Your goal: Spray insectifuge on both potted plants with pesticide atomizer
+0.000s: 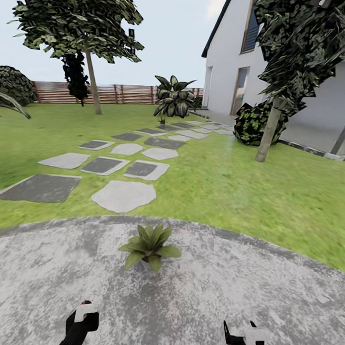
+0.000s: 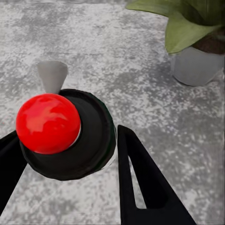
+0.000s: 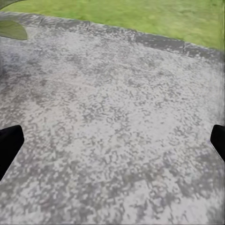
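Note:
My left gripper (image 1: pixel 80 322) is shut on the pesticide atomizer (image 1: pixel 84 311), a dark bottle with a red tip and a white label strip, low at the left of the head view. In the left wrist view the atomizer's red tip (image 2: pixel 47 123) sits between the black fingers (image 2: pixel 140 178), with a grey nozzle ahead of it. One potted plant (image 1: pixel 149 246), a low green rosette in a grey pot (image 2: pixel 194 65), stands on the round grey patio (image 1: pixel 228 289) just ahead of both grippers. My right gripper (image 1: pixel 244 336) is open and holds nothing, its fingers (image 3: pixel 9 145) spread wide over bare paving.
Beyond the patio lies green lawn (image 1: pixel 241 190) with grey stepping stones (image 1: pixel 124 195) leading away. A thin tree trunk (image 1: pixel 267 133) and a dark bush (image 1: pixel 256 123) stand at the right by a white house (image 1: pixel 231 50). A tall tree (image 1: pixel 91 75) and a brown fence (image 1: pixel 120 93) close the back.

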